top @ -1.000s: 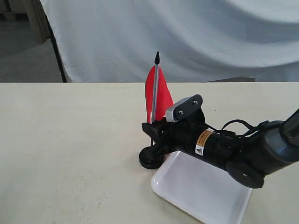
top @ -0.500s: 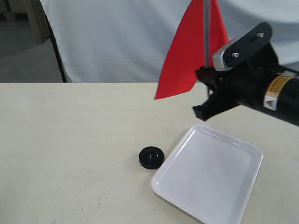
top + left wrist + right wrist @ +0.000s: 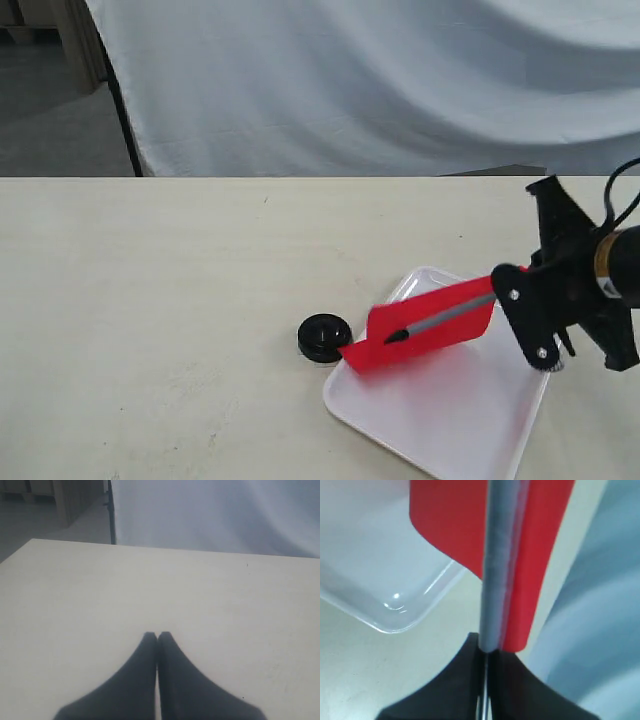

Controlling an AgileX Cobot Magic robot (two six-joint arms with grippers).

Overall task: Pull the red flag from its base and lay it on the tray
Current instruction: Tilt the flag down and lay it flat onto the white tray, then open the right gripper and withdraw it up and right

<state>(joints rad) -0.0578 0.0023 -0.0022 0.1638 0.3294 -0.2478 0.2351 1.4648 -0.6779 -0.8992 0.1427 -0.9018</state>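
The red flag (image 3: 430, 325) hangs nearly level just over the white tray (image 3: 440, 420), its black tip pointing toward the base. My right gripper (image 3: 505, 290) is shut on the pole's lower end at the tray's right side. The right wrist view shows the grey pole (image 3: 496, 570) and red cloth (image 3: 447, 520) running out from my shut right gripper (image 3: 487, 647), with a tray corner (image 3: 395, 615) below. The round black base (image 3: 325, 337) stands bare on the table just left of the tray. My left gripper (image 3: 158, 636) is shut and holds nothing, over bare table.
A pale cloth backdrop (image 3: 400, 80) hangs behind the table's far edge. The table (image 3: 150, 300) is a light beige surface; its left half shows only bare top.
The right gripper pulled the flag up off the base, then swung it down and right. The flag went from upright to nearly level over the tray. The base stayed in place.
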